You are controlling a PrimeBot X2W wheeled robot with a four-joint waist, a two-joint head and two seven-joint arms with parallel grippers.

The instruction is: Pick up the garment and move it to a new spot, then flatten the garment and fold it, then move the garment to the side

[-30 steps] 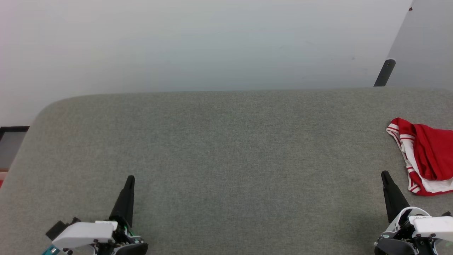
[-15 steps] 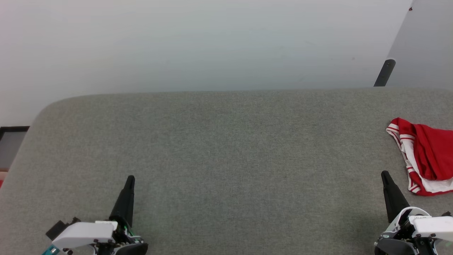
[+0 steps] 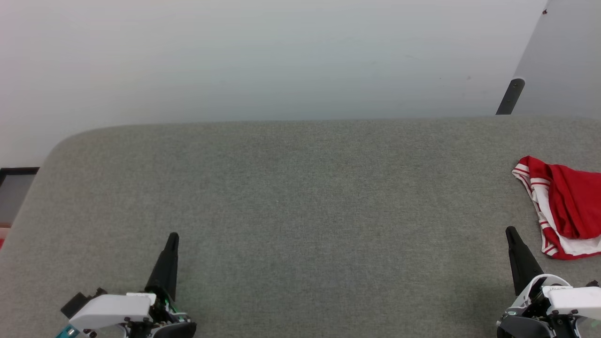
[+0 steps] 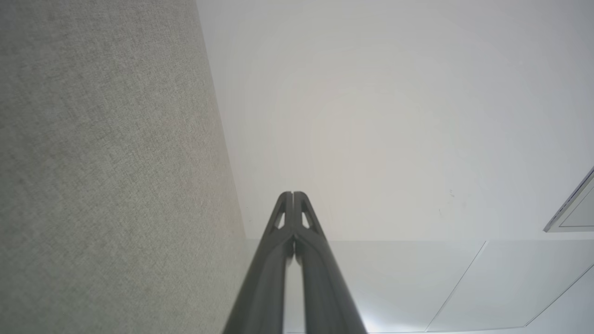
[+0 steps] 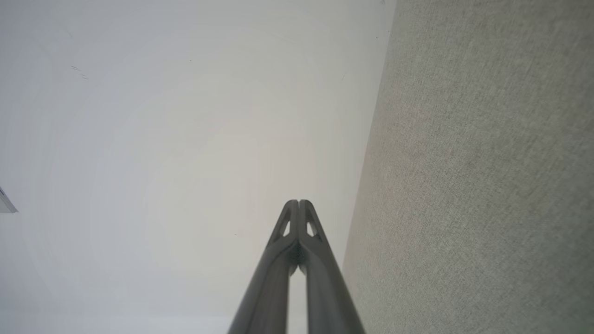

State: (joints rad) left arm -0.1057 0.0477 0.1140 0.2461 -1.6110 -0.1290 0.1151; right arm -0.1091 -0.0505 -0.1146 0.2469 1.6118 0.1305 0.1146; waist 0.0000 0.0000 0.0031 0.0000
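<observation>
Red-and-white garment lies folded on the table far to the right, just ahead and right of the right gripper, visible length running away from the robot; left gripper well apart; both pinched closed, empty, so the right arm's nearer

Bright, even, diffuse light. The grey fabric surface carries only a faint, soft shadow just left of the right gripper. The white wall looks washed out. In both wrist views it glows warmer at centre, greyer toward the edges, with no hard glare.
</observation>
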